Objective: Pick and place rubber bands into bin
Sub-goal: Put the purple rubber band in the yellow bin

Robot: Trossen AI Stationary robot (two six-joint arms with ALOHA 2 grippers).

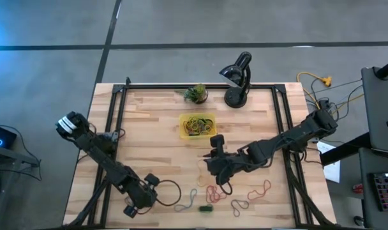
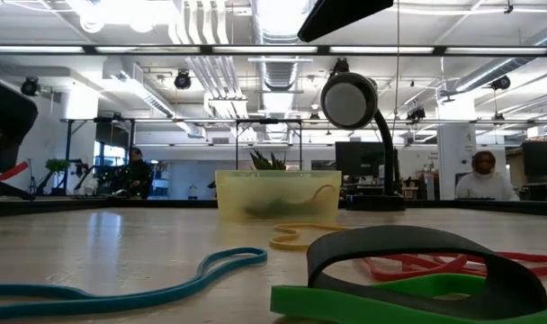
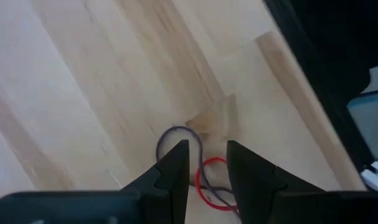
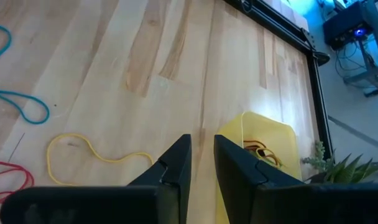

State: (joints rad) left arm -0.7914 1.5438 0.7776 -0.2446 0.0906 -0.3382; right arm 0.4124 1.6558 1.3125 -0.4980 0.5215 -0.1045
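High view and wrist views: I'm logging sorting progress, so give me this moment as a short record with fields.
bin: yellow tray at the table's middle rear, several rubber bands already inside
loose rubber bands: red, yellow, green, blue and grey loops scattered on the front half of the table
left gripper: at the front left edge, a grey band and a red band by its fingers
right gripper: mid-table just in front of the bin, nothing visible between its fingers
plant: behind the bin

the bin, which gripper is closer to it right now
Right. The right gripper hangs just on the near side of the bin, toward the table's middle. The left gripper is far off at the front-left corner.
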